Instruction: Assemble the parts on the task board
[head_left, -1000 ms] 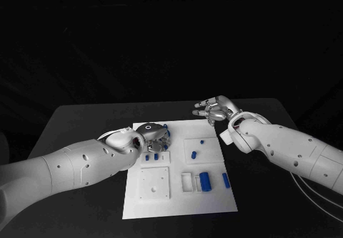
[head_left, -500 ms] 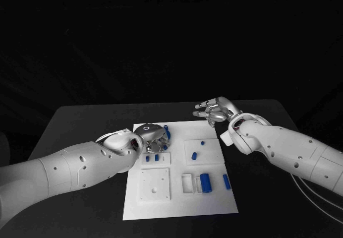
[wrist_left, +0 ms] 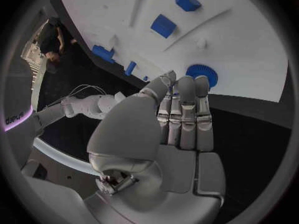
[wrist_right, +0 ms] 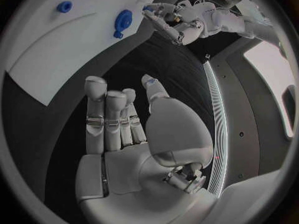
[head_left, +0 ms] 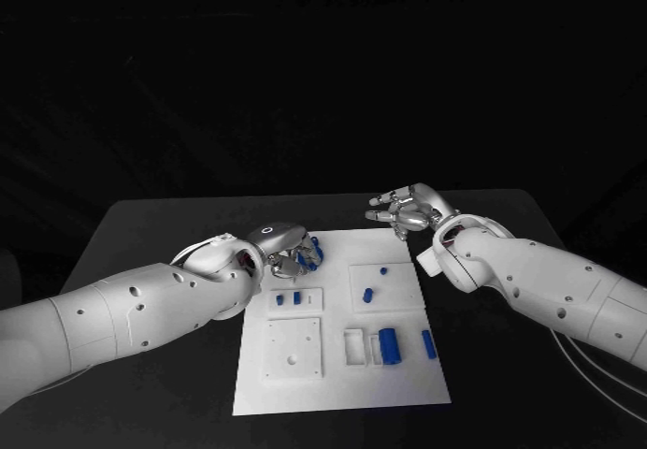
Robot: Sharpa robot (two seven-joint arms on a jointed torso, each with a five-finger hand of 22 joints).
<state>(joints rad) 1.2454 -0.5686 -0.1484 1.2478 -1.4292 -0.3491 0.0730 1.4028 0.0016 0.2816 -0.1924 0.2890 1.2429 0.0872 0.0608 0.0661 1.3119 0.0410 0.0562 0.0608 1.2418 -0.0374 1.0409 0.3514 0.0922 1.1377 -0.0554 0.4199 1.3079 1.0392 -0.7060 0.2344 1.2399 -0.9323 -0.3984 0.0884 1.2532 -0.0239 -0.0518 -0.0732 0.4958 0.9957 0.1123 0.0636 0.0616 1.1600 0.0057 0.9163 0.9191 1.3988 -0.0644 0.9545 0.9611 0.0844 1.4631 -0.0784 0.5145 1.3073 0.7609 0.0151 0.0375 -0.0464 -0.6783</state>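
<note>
A white task board (head_left: 340, 374) lies at the centre of a black surface (head_left: 162, 224), with small blue parts spread over it. The left robot hand (head_left: 286, 254) hovers above the board's far-left corner, about eleven o'clock from its centre, fingers closed on a small blue part; a blue gear (wrist_left: 202, 73) lies on the board just past its fingertips (wrist_left: 186, 84). The right robot hand (head_left: 405, 211) hangs off the board near one o'clock, fingers apart and empty. The step in hand seems to be carrying the small part; next the fingers must lower and open to set it down. Compared with a second ago, the left robot hand has lifted and shifted slightly to the left, while the right has stayed put.
</note>
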